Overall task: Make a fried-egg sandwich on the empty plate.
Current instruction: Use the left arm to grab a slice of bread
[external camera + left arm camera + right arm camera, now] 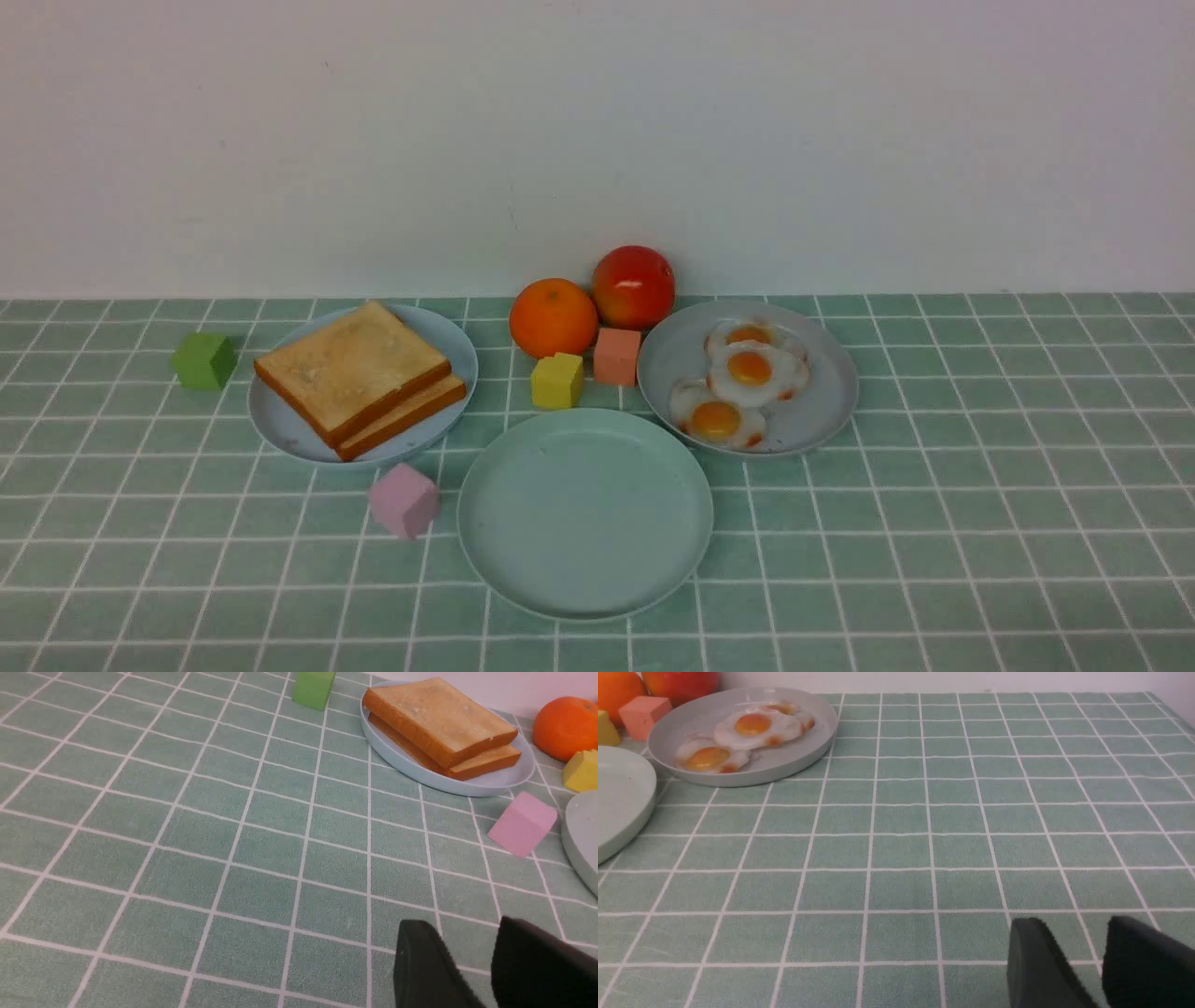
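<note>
The empty pale mint-green plate [585, 513] sits at the front middle; its rim shows in the left wrist view [581, 840] and the right wrist view [621, 798]. Two toasted bread slices [359, 373] are stacked on a light blue plate [280, 431], also in the left wrist view [441, 718]. Three fried eggs [747, 369] lie on a grey plate [822, 411], also in the right wrist view [752, 728]. My left gripper [462, 926] is open and empty above bare cloth, well short of the toast. My right gripper [1073, 924] is open and empty, far from the eggs. Neither gripper shows in the front view.
An orange [553, 317] and a red tomato [633, 286] stand behind the plates by the wall. A yellow block [557, 380] and a salmon block [617, 356] sit between the plates. A pink block [403, 500] lies left of the mint plate, a green block [204, 360] far left.
</note>
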`<state>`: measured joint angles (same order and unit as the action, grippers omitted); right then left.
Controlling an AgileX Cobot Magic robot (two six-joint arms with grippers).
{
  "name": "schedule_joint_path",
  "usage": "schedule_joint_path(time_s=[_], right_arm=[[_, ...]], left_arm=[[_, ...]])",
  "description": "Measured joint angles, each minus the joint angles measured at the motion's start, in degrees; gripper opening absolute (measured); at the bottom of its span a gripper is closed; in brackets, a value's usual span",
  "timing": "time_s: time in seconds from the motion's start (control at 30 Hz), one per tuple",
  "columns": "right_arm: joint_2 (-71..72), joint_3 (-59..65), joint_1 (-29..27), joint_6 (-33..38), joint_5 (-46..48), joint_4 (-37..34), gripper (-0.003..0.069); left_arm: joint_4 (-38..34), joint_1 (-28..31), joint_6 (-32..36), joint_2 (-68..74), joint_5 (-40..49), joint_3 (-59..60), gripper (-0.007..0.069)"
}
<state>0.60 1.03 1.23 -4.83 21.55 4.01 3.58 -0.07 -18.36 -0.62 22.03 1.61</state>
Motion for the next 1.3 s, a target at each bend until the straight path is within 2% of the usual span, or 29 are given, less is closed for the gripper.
schedule_joint_path(time_s=[0.63,0.73,0.97,1.07,1.2,1.27,1.3], right_arm=[[0.0,0.0,0.0,0.0,0.0,0.0,0.0241],[0.0,0.0,0.0,0.0,0.0,0.0,0.0241],[0.0,0.0,0.0,0.0,0.0,0.0,0.0241],[0.0,0.0,0.0,0.0,0.0,0.0,0.0241],[0.0,0.0,0.0,0.0,0.0,0.0,0.0241],[0.0,0.0,0.0,0.0,0.0,0.0,0.0241],[0.0,0.0,0.0,0.0,0.0,0.0,0.0241]], left_arm=[[0.53,0.0,0.0,0.0,-0.3,0.0,0.0239],[-1.48,0.0,-3.17,0.0,-4.82,0.13,0.0239],[-15.92,0.0,-18.15,0.0,-18.35,0.17,0.0239],[-18.14,0.0,-20.25,0.0,-22.03,0.17,0.0239],[-18.77,0.0,-20.77,0.0,-21.52,-0.33,0.0223],[-18.67,0.0,-20.77,0.06,-19.09,-1.51,0.02],[-17.9,0.0,-19.9,1.37,-16.5,-4.47,0.0162]])
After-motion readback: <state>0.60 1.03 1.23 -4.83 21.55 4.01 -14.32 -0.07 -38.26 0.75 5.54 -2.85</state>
